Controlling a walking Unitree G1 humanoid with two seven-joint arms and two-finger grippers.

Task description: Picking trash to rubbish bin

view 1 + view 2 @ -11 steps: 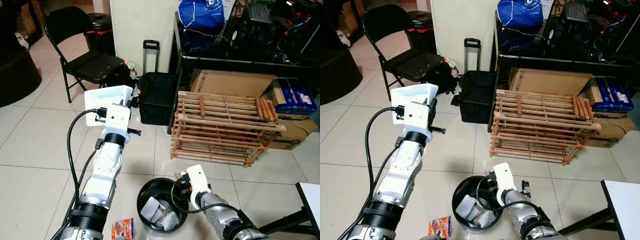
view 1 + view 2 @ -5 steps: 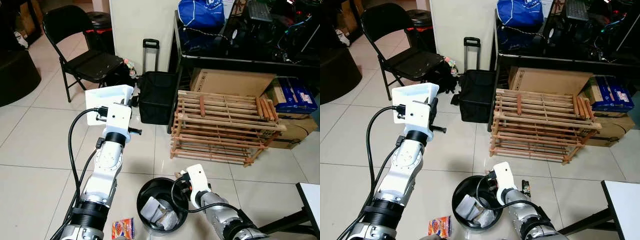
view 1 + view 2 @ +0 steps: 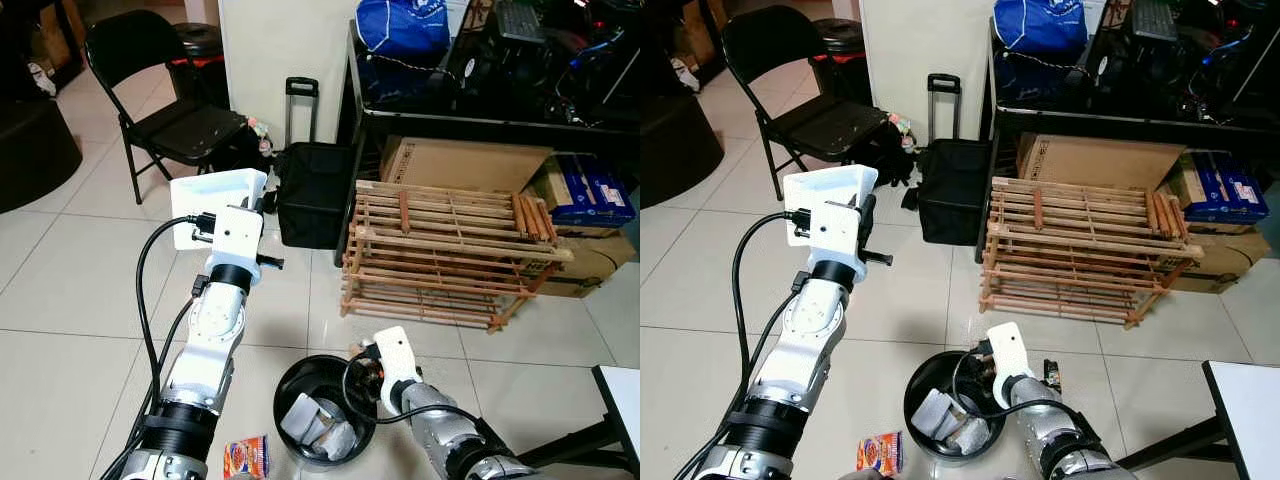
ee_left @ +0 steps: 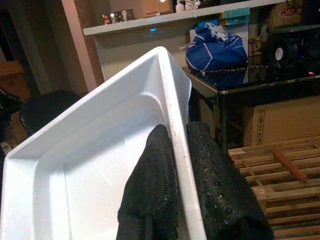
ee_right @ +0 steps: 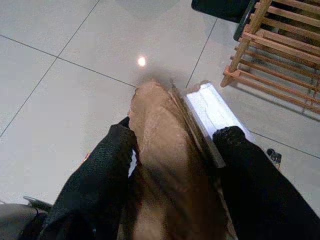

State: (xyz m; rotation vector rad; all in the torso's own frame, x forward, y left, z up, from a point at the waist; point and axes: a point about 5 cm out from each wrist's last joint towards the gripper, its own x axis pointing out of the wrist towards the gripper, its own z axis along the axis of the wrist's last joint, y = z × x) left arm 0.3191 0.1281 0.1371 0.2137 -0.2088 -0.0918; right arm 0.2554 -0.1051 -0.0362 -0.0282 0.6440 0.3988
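Right gripper (image 5: 175,165) lower, brown wrapper (image 5: 165,150) between fingers.

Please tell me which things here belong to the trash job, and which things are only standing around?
Belong to the job:
- black rubbish bin with wrappers inside
- brown paper piece held in the right gripper
- white tray clamped by the left gripper
- orange snack packet on the floor

Only standing around:
- folding chair
- wooden rack
- black trolley case
- cardboard box
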